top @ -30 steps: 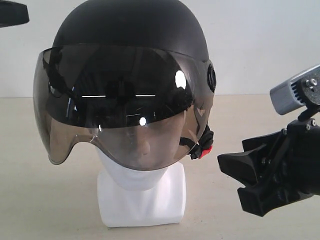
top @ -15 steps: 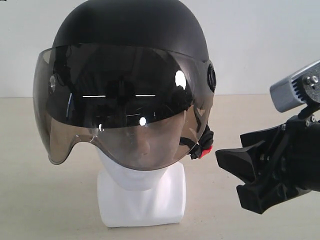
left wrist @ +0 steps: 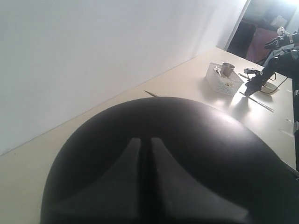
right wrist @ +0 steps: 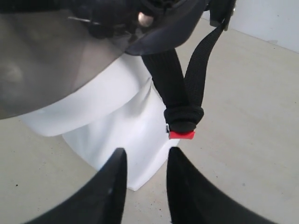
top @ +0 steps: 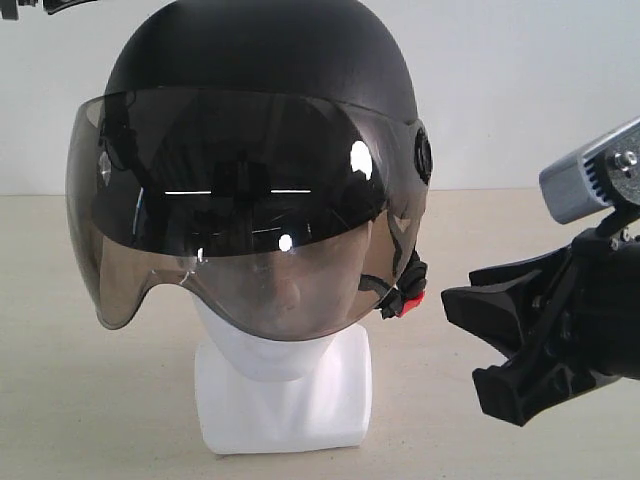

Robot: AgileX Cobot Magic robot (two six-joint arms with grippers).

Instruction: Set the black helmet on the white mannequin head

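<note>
- Although only a dark scrap of the left arm (top: 48, 5) shows in the top corner of the exterior view, the left wrist view finds the left end effector (left wrist: 145, 140) above the crown. Its two fingers are clenched almost together with only a thin slit between them, and they grasp nothing.
- In the middle, the black helmet (top: 260, 50) sits on the white mannequin head (top: 285, 390). The shell covers the skull, and the face shows dimly through the smoky visor (top: 230, 200). The mannequin's squarish base stands on the table (top: 90, 400).
- The helmet looks level and settled, with neither end effector touching it. I judge the placing itself done, so the step in hand is reaching for the red buckle.
- On the helmet's right side the chin straps (right wrist: 173, 79) hang loose. They end in the red buckle clip (top: 413, 303), which dangles beside the neck and is not fastened to anything I can see.
- Furthest right, the right end effector (top: 460, 342) is released, with its fingers only partly open and empty. It is low and near the buckle but apart from it, and in the right wrist view the clip lies just beyond the gap between the fingertips.
- The next move calls for the right arm to close in on the buckle without brushing the visor or snagging the straps, since a tug there could tip the helmet or the light head beneath it.
- If a last nudge is meant, it should be gentle and square to the shell.
</note>
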